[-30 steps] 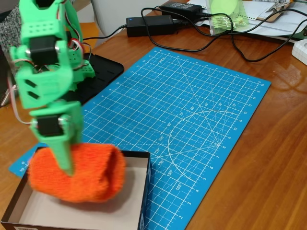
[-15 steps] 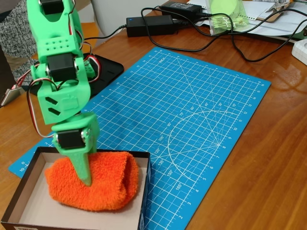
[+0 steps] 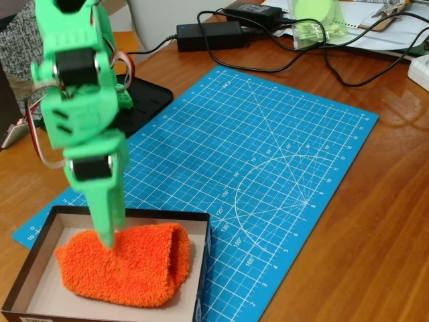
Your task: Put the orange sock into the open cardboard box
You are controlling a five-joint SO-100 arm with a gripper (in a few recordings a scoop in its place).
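Observation:
The orange sock (image 3: 124, 268) lies flat inside the open cardboard box (image 3: 204, 245), a dark-walled tray with a pale floor at the bottom left of the fixed view. The sock fills most of the box's width. My green gripper (image 3: 108, 236) points down at a slant over the sock's back left part, its tip at the sock's upper edge. I see the fingers edge-on as one green blade. The sock rests on the box floor and does not hang from the fingers, so the gripper is open.
The box sits on the near left corner of a blue cutting mat (image 3: 268, 161) on a wooden table. The arm's black base (image 3: 144, 100) stands behind the box. Black power bricks (image 3: 208, 35) and cables (image 3: 315, 57) lie along the far edge.
The sock came down from mid-air into the box and settled flat. The gripper then rose a little and no longer presses into the sock.

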